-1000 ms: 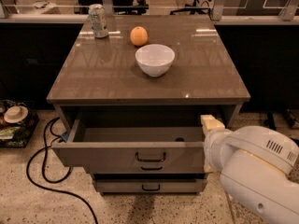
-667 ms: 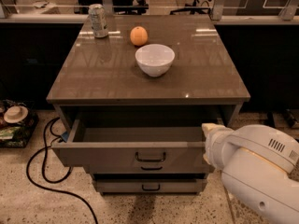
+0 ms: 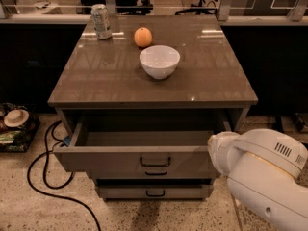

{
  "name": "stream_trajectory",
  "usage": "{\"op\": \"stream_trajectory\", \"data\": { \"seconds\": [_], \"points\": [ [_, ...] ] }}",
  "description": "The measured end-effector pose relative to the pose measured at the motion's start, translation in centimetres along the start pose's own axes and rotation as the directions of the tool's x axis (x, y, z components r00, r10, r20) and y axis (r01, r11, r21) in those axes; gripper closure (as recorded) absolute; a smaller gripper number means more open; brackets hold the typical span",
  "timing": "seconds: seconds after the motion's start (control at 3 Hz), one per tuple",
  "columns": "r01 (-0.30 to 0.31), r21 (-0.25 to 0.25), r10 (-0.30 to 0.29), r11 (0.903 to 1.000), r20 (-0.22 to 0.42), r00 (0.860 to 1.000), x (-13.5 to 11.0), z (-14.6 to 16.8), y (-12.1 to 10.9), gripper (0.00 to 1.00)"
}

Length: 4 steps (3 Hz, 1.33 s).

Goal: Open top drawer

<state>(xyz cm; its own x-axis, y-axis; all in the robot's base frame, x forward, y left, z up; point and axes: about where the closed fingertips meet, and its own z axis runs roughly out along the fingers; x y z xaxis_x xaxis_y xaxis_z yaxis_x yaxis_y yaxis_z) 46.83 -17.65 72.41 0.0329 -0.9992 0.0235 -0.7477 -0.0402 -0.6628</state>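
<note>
The top drawer [image 3: 110,159] of the grey-beige cabinet stands pulled out, its plain grey tray [image 3: 144,138] showing empty. Its flat front carries a black bar handle [image 3: 155,162]. My gripper [image 3: 217,144] is at the cream-coloured end of the white arm [image 3: 262,177], close to the drawer front's right end. The arm's bulk hides most of it. It is apart from the handle, well to its right.
Two lower drawers sit shut below: one just under the open front [image 3: 156,173], one at the bottom [image 3: 153,192]. On the cabinet top [image 3: 96,81] stand a white bowl [image 3: 159,60], an orange [image 3: 143,36] and a can [image 3: 101,21]. A black cable [image 3: 43,177] lies on the floor at the left.
The arm's end has sunk a little beside the drawer's right end. The drawer stays pulled out as before.
</note>
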Motion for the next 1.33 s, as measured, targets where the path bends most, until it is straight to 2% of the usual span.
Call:
{"op": "stream_trajectory", "data": {
  "seconds": [0.33, 0.67, 1.0, 1.33],
  "points": [
    [0.001, -0.002, -0.001, 1.0, 0.001, 1.0, 0.0, 0.1, 0.1, 1.0],
    [0.006, -0.007, -0.006, 1.0, 0.012, 1.0, -0.2, 0.7, -0.2, 1.0],
    [0.031, -0.024, -0.029, 0.9992, 0.053, 0.998, -0.8, 3.1, -1.8, 1.0],
    [0.021, -0.076, -0.014, 0.9969, 0.095, 0.995, -1.3, 7.0, -4.8, 1.0]
  ]
}}
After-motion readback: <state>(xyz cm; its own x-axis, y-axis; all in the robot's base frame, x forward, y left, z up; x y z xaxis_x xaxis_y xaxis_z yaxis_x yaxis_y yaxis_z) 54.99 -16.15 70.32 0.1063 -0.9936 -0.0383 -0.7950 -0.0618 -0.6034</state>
